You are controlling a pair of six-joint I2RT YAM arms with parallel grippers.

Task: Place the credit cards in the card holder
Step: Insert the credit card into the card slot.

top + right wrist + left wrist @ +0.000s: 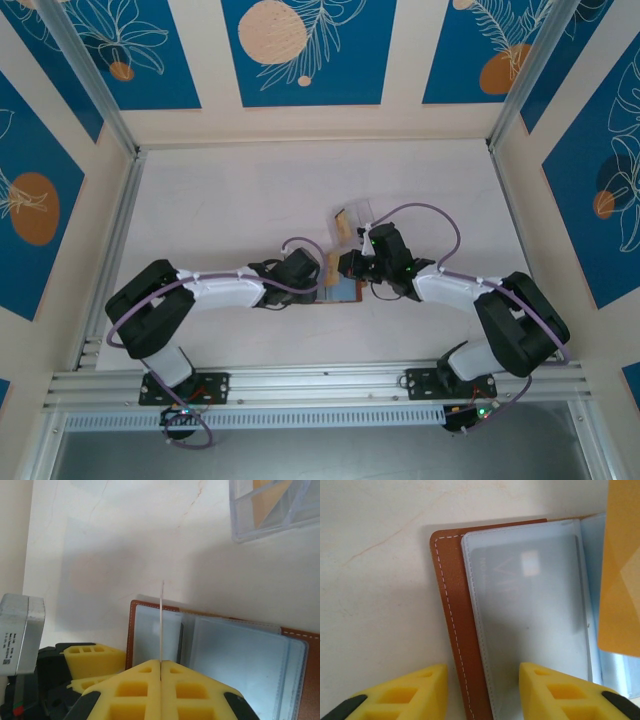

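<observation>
Over card holder [235, 650], right fingers [135, 687] clamp credit card [161, 620], left fingers [405, 695] apart, clear box [267, 510] nearby

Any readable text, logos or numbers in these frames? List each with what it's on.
None legible.
Grey housing, left edge of the right wrist view: tiny printed lines, too small to read.
Sleeved card in the card holder: faint angular mark and pale square, blurred by the frosted plastic.
Yellow credit card in the right claw: no print visible.

1 credit card [620, 580] stands above the card holder [452, 605], plastic box [242, 515] behind.
</observation>
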